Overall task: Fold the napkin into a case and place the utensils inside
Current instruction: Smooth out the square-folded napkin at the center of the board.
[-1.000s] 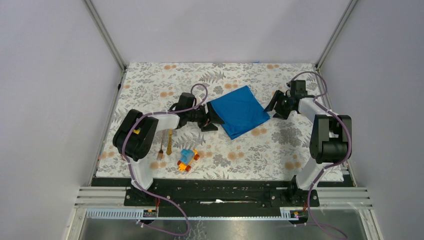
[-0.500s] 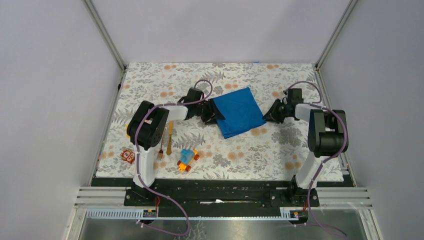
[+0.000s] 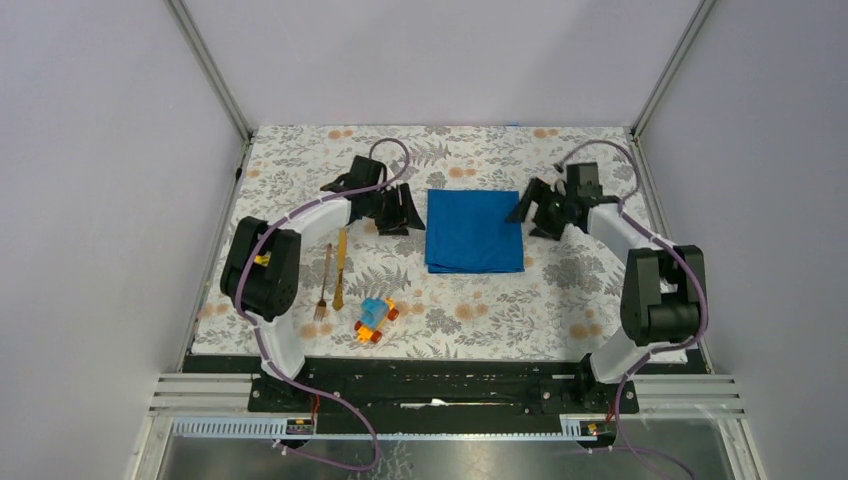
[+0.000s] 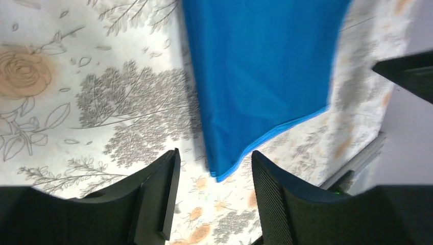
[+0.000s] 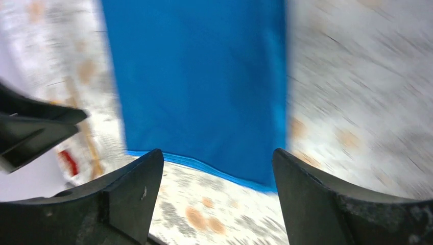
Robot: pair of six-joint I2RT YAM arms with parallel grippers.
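Observation:
The blue napkin [image 3: 474, 230] lies flat and folded as a squared rectangle in the middle of the table. It also shows in the left wrist view [image 4: 255, 76] and the right wrist view [image 5: 204, 87]. My left gripper [image 3: 400, 212] is open and empty just left of the napkin's left edge. My right gripper [image 3: 533, 208] is open and empty just right of its right edge. The golden fork [image 3: 323, 282] and knife [image 3: 340, 267] lie side by side at the left of the table, apart from both grippers.
A small blue-and-orange toy car [image 3: 375, 320] sits near the front edge, right of the utensils. The floral tablecloth [image 3: 560, 300] covers the table. Grey walls and metal posts enclose the back and sides.
The napkin has turned from tilted to square with the table. Both grippers have let go of it and moved back, the left one to the left, the right one up and left.

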